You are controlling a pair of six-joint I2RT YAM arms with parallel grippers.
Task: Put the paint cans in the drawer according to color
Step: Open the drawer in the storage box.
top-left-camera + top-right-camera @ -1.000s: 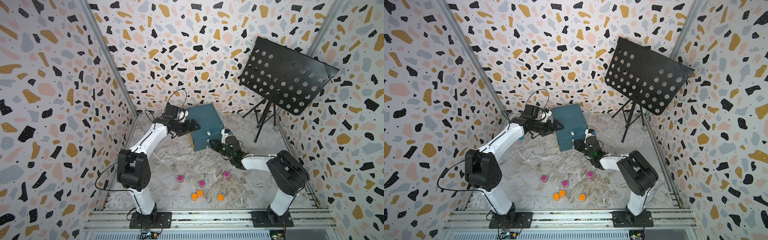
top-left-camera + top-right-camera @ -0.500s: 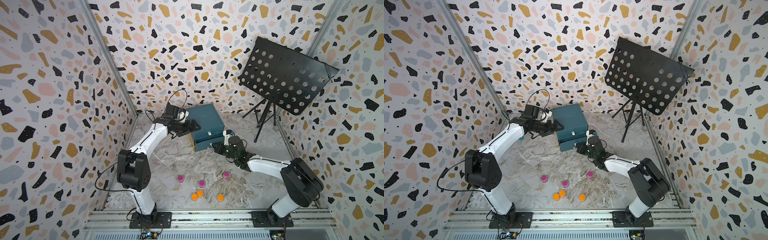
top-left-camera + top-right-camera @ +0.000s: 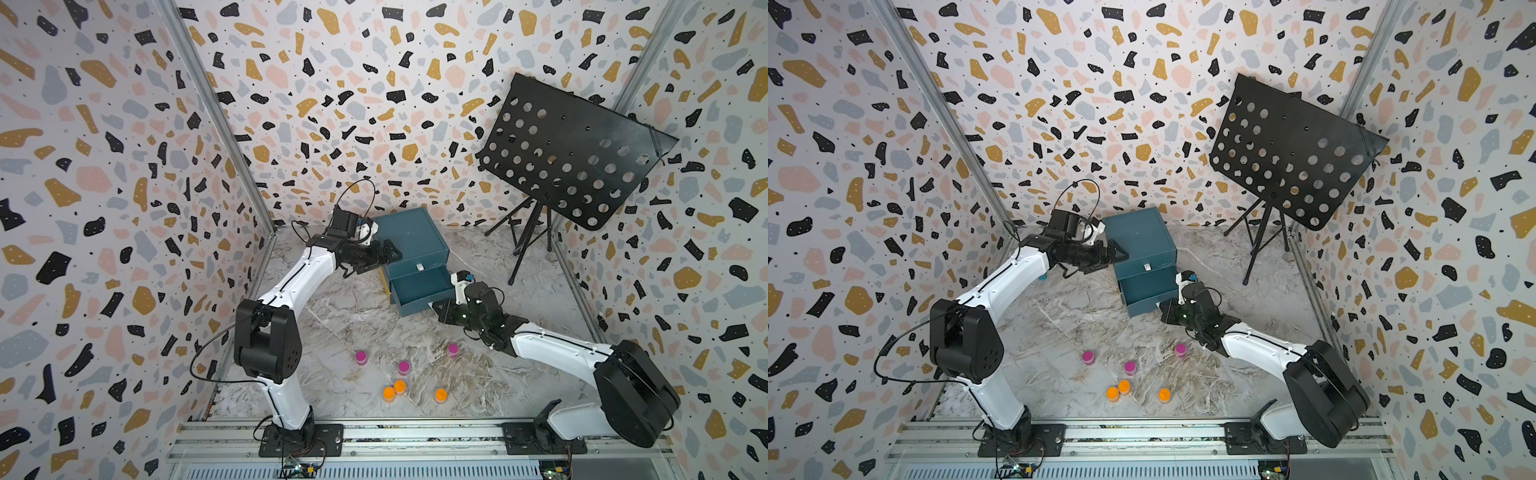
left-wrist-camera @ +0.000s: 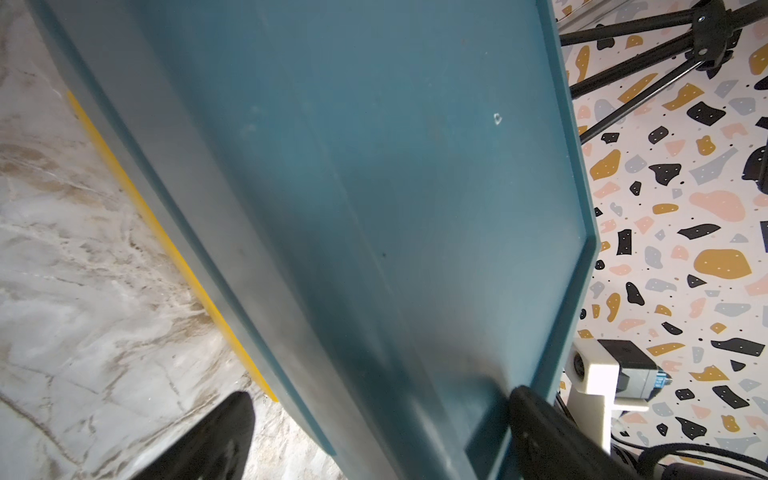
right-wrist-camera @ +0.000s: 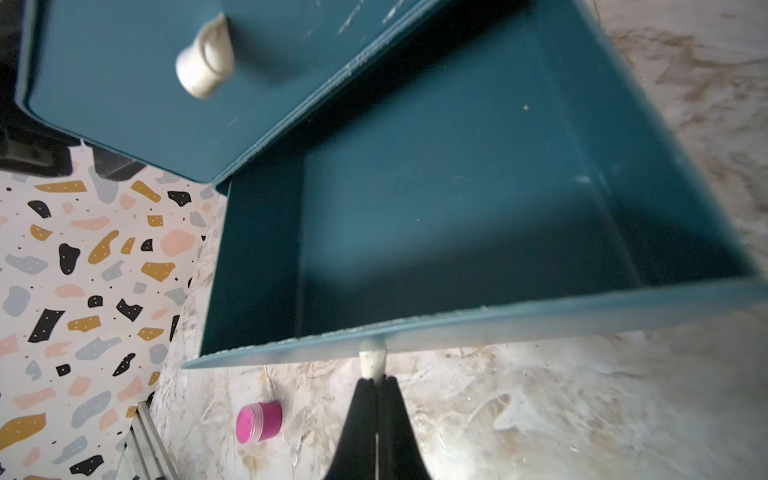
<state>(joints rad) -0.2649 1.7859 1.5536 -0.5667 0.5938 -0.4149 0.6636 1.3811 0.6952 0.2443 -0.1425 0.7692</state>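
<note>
The teal drawer box [image 3: 411,243] [image 3: 1142,241] stands at the back of the floor. One lower drawer [image 3: 419,291] [image 5: 478,199] is pulled out, and its inside looks empty. My right gripper [image 5: 376,380] [image 3: 435,306] is shut on that drawer's white pull tab [image 5: 372,359]. My left gripper [image 4: 374,432] [image 3: 384,259] is open, its jaws straddling the box's top left edge. Three magenta paint cans [image 3: 361,357] [image 3: 403,367] [image 3: 453,349] and three orange ones [image 3: 388,393] [image 3: 400,386] [image 3: 440,395] stand on the floor in front. One magenta can [image 5: 259,422] shows in the right wrist view.
A black perforated music stand [image 3: 573,153] on tripod legs [image 3: 528,245] stands at the back right, close to the box. Patterned walls enclose three sides. A metal rail [image 3: 415,432] with both arm bases runs along the front.
My right gripper has drawn the lower drawer out toward the front, and the right arm has swung back and to the right. The left arm and the cans have not moved.
</note>
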